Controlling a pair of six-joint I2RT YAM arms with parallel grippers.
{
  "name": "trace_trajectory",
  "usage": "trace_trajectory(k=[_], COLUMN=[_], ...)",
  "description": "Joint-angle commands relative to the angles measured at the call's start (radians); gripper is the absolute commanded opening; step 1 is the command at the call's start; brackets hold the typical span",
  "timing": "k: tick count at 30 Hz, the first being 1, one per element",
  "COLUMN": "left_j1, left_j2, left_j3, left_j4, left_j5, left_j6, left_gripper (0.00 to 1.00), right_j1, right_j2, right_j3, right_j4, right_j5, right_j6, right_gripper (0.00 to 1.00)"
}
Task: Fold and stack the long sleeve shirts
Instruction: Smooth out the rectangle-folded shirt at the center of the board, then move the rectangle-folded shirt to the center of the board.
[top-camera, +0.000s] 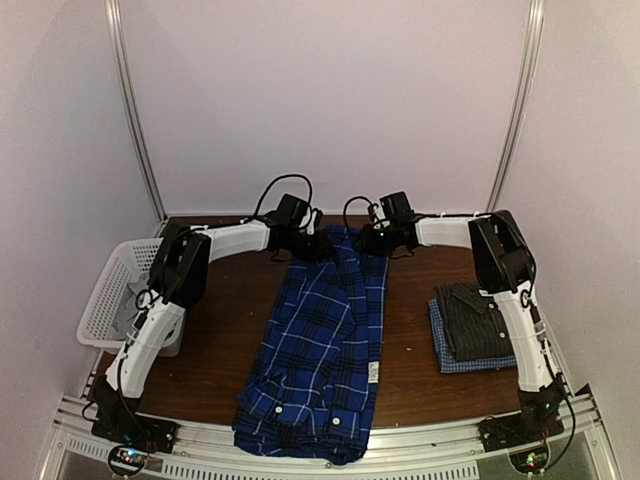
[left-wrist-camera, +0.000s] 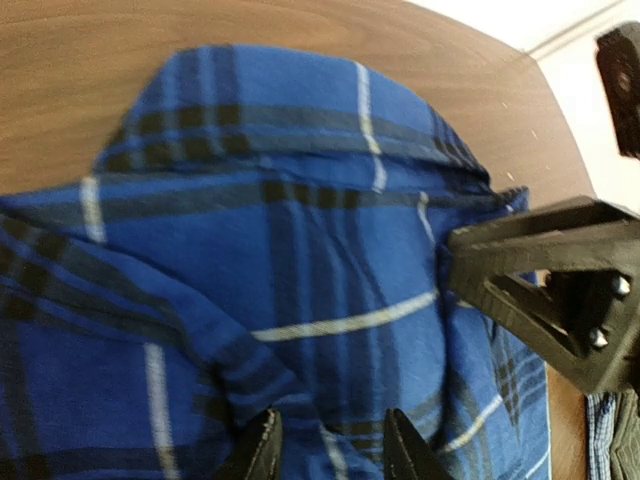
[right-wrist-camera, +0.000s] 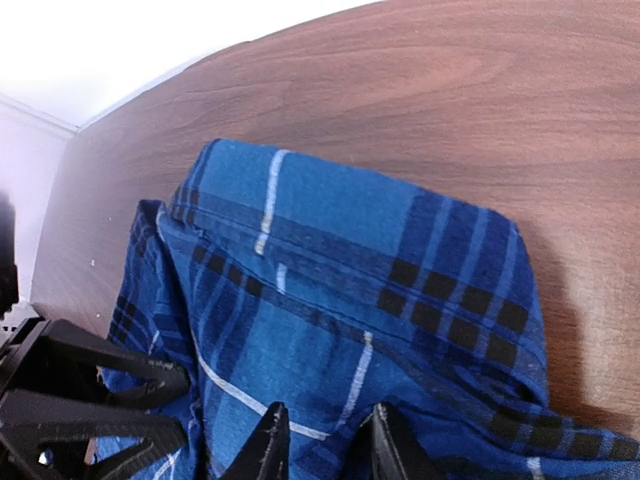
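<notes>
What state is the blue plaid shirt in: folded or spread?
Partly folded: blue plaid shirt lies as a long narrow strip, not folded crosswise. Left hand and right hand pinch its far end.

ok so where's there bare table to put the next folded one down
Two bare strips of table: one between the blue plaid shirt and the folded stack, open but for the right arm over its far end; one between the shirt and the basket, partly under the left arm. The far edge is crowded: both sets of jaws grip the shirt there.
</notes>
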Motion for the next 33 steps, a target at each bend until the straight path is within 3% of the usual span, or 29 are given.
trace_trajectory(k=[1, 7, 11, 15, 23, 29, 33], left_j1=[0.026, 0.040, 0.042, 0.027, -0.011, -0.078, -0.117], left_j2=[0.027, -0.044, -0.166, -0.314, -0.628, -0.784, -0.831], left_j3=[0.065, 0.125, 0.060, -0.136, -0.692, -1.009, -1.142], left_j4=[-0.006, -0.055, -0.069, -0.052, 0.078, 0.195, 0.263], left_j5=[-0.036, -0.059, -0.060, -0.033, 0.075, 0.107, 0.090], left_j6=[-0.024, 0.028, 0.062, 0.079, 0.061, -0.038, -0.089], left_gripper=[0.37, 0.40, 0.42, 0.41, 0.41, 0.40, 0.41], right_j1=[-0.002, 0.017, 0.054, 0.131, 0.307, 0.335, 0.335], right_j2=[-0.012, -0.163, -0.276, -0.384, -0.464, -0.447, -0.411], right_j3=[0.079, 0.016, -0.124, -0.307, -0.532, -0.640, -0.655], right_j4=[-0.075, -0.096, -0.050, 0.034, 0.191, 0.282, 0.261], right_j5=[0.008, 0.055, 0.059, 0.056, 0.058, 0.015, 0.029], right_j6=[-0.036, -0.074, -0.062, -0.028, 0.076, 0.157, 0.143], right_gripper=[0.32, 0.41, 0.43, 0.43, 0.42, 0.41, 0.41])
